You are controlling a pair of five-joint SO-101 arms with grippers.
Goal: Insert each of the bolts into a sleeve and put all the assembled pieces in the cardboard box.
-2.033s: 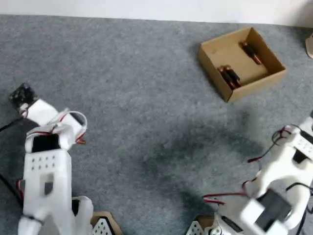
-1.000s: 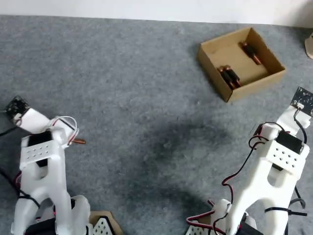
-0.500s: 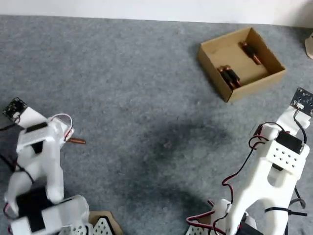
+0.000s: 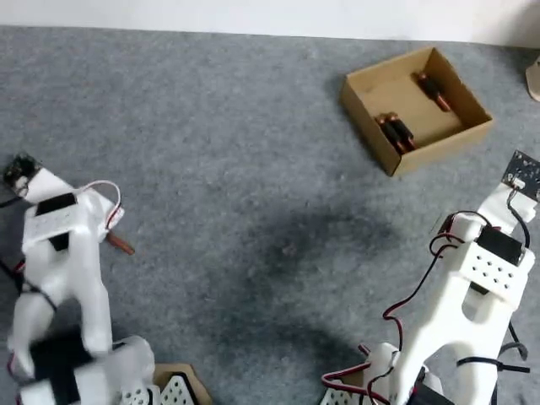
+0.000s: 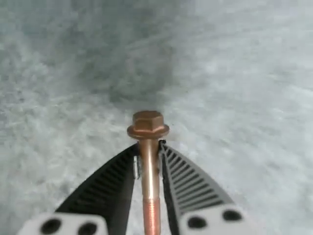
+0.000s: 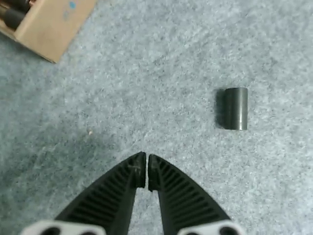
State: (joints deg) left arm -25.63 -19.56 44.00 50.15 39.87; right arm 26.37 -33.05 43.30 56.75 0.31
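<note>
My left gripper (image 5: 148, 149) is shut on a copper bolt (image 5: 148, 147), whose hex head sticks out past the fingertips above the grey mat. In the high view that bolt (image 4: 119, 243) juts from the arm at the far left. My right gripper (image 6: 146, 169) is shut with nothing in it, low over the mat. A dark grey sleeve (image 6: 236, 108) lies on the mat a short way beyond and to one side of its tips. The cardboard box (image 4: 458, 128) stands at the back right and holds several assembled pieces (image 4: 396, 132).
The box's corner (image 6: 41, 30) shows in the right wrist view, farther off than the sleeve. A grey mat (image 4: 253, 169) covers the table. Both arm bases stand at the front edge, and a wide stretch of mat lies between the arms.
The left arm has swung back toward the front left, and the bolt it holds now points down-right instead of sideways. The right arm rose into place two seconds ago and has since kept still.
</note>
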